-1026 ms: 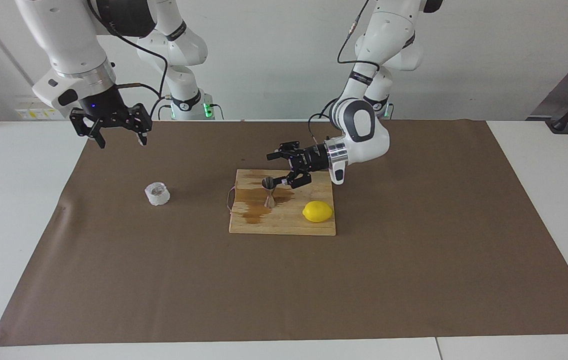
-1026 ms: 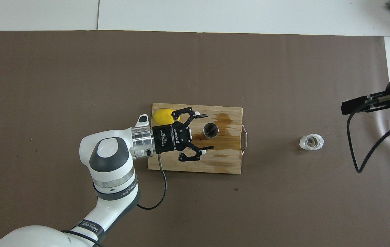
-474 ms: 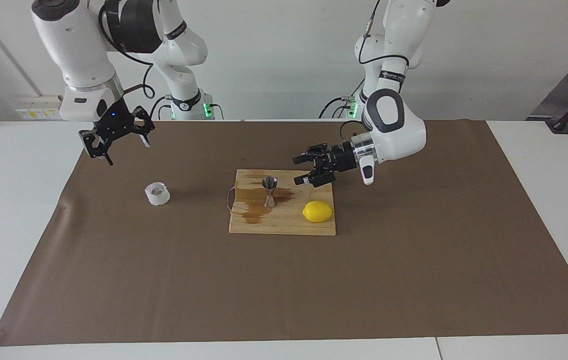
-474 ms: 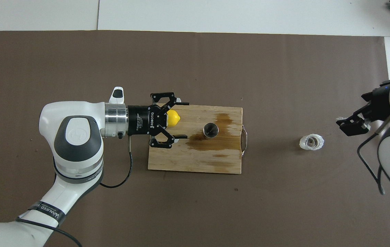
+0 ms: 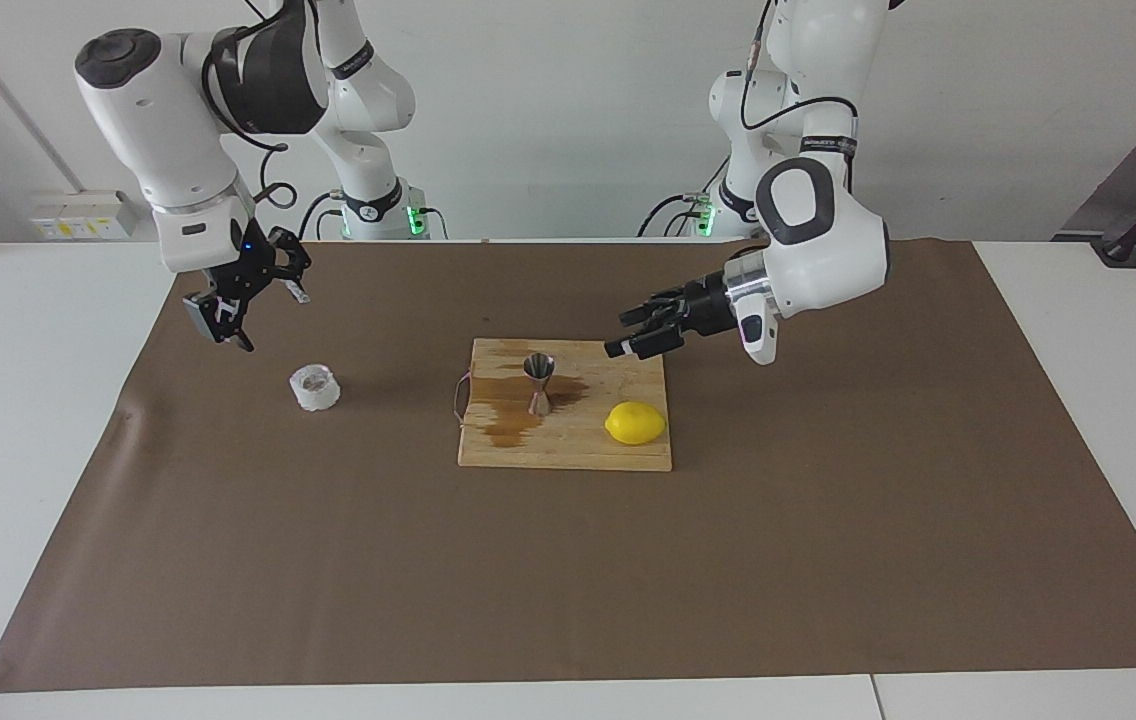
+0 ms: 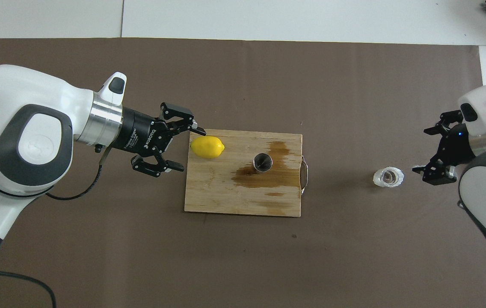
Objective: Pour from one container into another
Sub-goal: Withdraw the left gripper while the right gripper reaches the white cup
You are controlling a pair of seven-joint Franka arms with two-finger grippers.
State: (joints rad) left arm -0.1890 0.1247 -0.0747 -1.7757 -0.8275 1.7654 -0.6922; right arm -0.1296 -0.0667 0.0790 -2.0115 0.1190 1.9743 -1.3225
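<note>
The whitish ribbed cup stands on the brown mat toward the right arm's end; it also shows in the overhead view. The steel jigger stands upright on the wooden cutting board, seen from above as a round rim. My right gripper is open and empty, raised over the mat close beside the cup. My left gripper is open and empty, over the board's edge at the left arm's end, well apart from the jigger.
A yellow lemon lies on the board at the left arm's end. A dark wet stain spreads on the board around the jigger. The board has a wire handle toward the cup. The mat covers most of the table.
My left gripper has drawn back from the jigger toward the left arm's end, past the lemon. My right gripper has turned and come down toward the cup. Cup and jigger have not moved.
</note>
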